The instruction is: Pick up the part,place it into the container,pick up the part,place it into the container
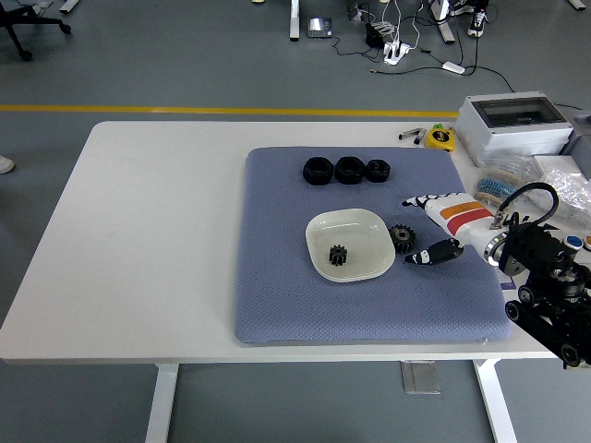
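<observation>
Your right hand (434, 226) fingers (417, 200) are spread around the gear (402, 237), not pinching; close off-centre and it could skid against the dish (369, 221).

Bright, even indoor light falls from overhead across the whole scene. The white bench (157, 240) reflects it softly, without harsh glare. Shadows are faint and short: a thin dark line under the blue mat (277, 295) along its near edge, and a small one beneath the right hand (432, 226). Focus is sharp throughout, with slight bending of straight lines toward the picture's edges.
</observation>
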`<act>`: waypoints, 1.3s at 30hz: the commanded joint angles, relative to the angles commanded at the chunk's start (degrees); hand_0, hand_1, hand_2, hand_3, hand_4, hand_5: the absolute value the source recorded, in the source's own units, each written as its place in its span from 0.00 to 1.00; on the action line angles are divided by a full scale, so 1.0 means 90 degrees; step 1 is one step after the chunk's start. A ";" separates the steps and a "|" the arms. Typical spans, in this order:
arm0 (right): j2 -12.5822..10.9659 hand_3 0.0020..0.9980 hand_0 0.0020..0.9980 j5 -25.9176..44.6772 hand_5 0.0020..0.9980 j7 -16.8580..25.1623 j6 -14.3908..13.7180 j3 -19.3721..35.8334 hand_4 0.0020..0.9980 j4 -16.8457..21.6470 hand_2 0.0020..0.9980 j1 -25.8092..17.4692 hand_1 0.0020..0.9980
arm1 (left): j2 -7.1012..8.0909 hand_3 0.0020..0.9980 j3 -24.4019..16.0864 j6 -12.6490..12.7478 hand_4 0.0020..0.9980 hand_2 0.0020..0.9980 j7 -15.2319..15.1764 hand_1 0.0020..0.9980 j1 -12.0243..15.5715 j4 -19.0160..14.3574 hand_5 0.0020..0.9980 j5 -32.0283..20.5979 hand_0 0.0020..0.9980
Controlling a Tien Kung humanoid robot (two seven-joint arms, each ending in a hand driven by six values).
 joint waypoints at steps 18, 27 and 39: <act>0.0267 0.75 0.54 0.0607 0.47 0.0145 0.0375 -0.1043 0.95 -0.0628 0.70 0.0589 0.62 | 0.0014 0.64 0.0015 -0.0019 0.66 0.74 0.0010 0.72 -0.0065 -0.0023 0.65 -0.0020 0.70; 0.0258 0.60 0.37 0.0673 0.45 0.0261 0.0306 -0.1199 0.89 -0.0627 0.57 0.0610 0.49 | 0.0017 0.64 0.0002 -0.0031 0.66 0.74 0.0018 0.72 -0.0074 -0.0028 0.65 0.0010 0.70; 0.0251 0.53 0.13 0.0865 0.52 0.0377 0.0160 -0.1241 0.83 -0.0698 0.45 0.0588 0.30 | 0.0012 0.64 -0.0003 -0.0028 0.66 0.74 0.0021 0.72 -0.0071 -0.0028 0.64 0.0025 0.70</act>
